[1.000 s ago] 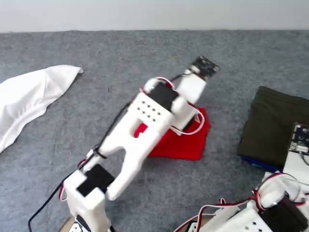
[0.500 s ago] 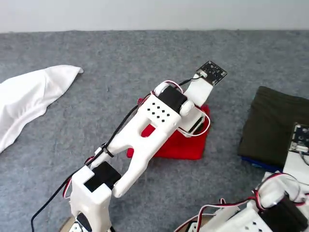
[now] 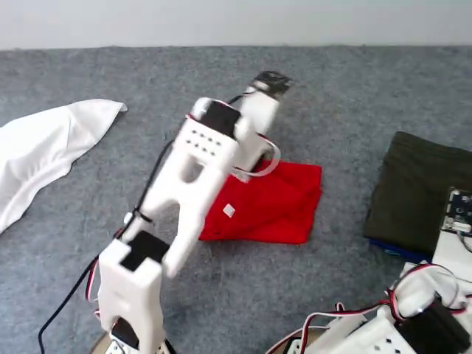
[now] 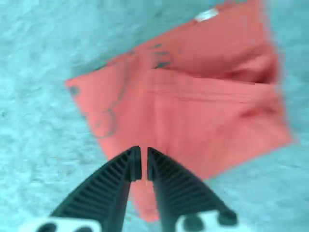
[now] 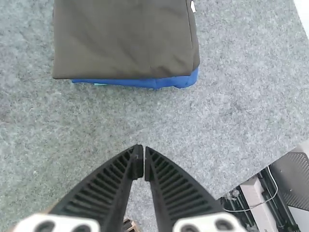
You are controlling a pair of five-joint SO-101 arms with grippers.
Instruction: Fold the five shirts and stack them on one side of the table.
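Note:
A folded red shirt [image 3: 274, 204] lies mid-table. My left arm [image 3: 210, 151] stands above its left part. In the left wrist view my left gripper [image 4: 141, 163] hangs shut over the red shirt [image 4: 193, 92], holding nothing. A folded dark olive shirt [image 3: 417, 190] rests on a folded blue shirt [image 3: 394, 251] at the right. My right gripper [image 5: 140, 162] is shut and empty over bare carpet, short of the dark olive shirt [image 5: 123, 38] and the blue shirt [image 5: 145, 83] under it. An unfolded white shirt [image 3: 48, 151] lies at the far left.
Grey carpet [image 3: 162, 81] covers the table. The right arm's base [image 3: 420, 310] sits at the near right corner. The table's edge [image 5: 285, 152] runs close by the stack, with cables and boxes below it.
The left arm has swung to the left and away from the red shirt's right side. More of the red shirt shows, lying flat and folded. The right arm has kept still.

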